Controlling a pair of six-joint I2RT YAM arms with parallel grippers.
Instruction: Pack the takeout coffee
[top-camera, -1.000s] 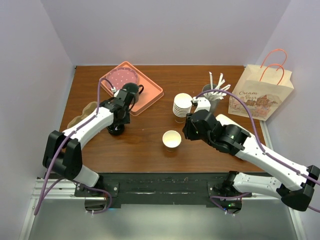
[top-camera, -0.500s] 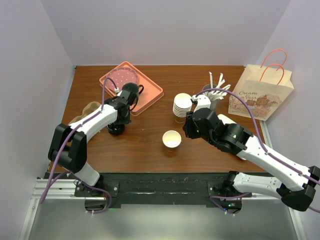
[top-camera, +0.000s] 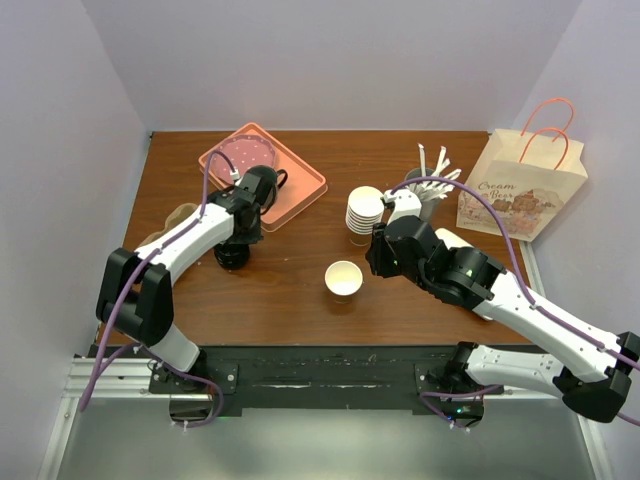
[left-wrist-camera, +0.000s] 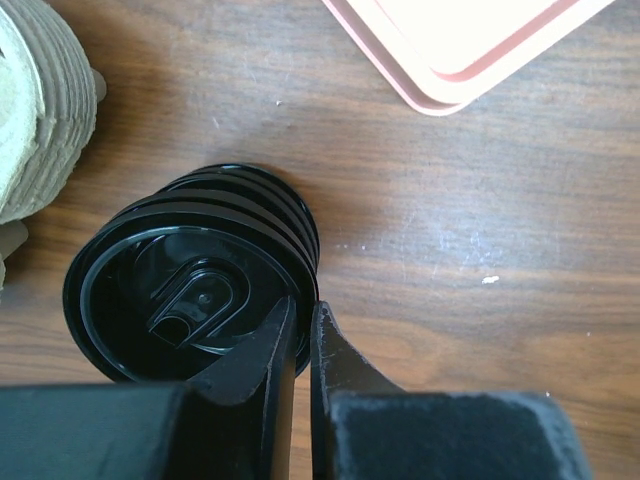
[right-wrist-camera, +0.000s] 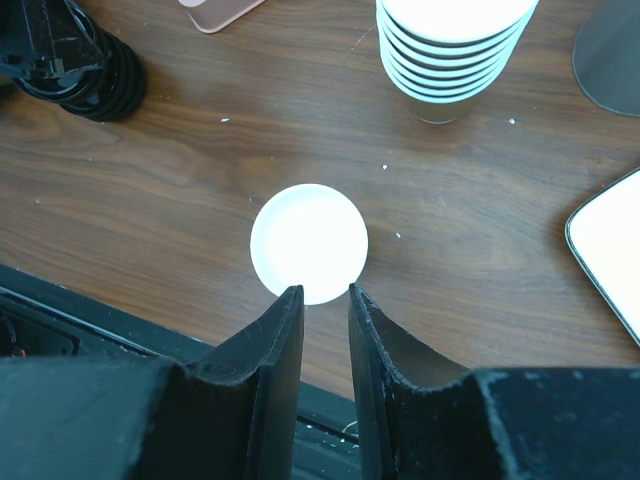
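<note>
The left gripper (left-wrist-camera: 305, 305) is down at a short stack of black sip lids (left-wrist-camera: 250, 215), glossy round plastic discs whose edges form stepped ridges. Its 2 dark, wedge-shaped fingers (left-wrist-camera: 262, 350) are pinched almost together on the rim of the top lid (left-wrist-camera: 190, 300), 1 inside the rim and 1 outside. That lid shows a moulded, oblong sip recess. The stack stands on the wood-grain table (left-wrist-camera: 480, 220), near a ribbed, pulp-cardboard cup carrier (left-wrist-camera: 40, 110) and the rounded corner of a smooth pink tray (left-wrist-camera: 470, 50).

The right gripper (right-wrist-camera: 325, 290) hovers over the takeout cup (right-wrist-camera: 308, 243), a single unlidded paper cup with a thin rolled rim and a plain white inside. It stands upright near the front of the table, between the 2 arms. The fingers stand a narrow slot apart and hold nothing. The colour of the cup's outer wall is light tan.

Beyond it is a nested stack of white paper cups (right-wrist-camera: 455, 45). At the table's right edge stands a kraft paper bag (top-camera: 520, 190) with orange cord handles.
</note>
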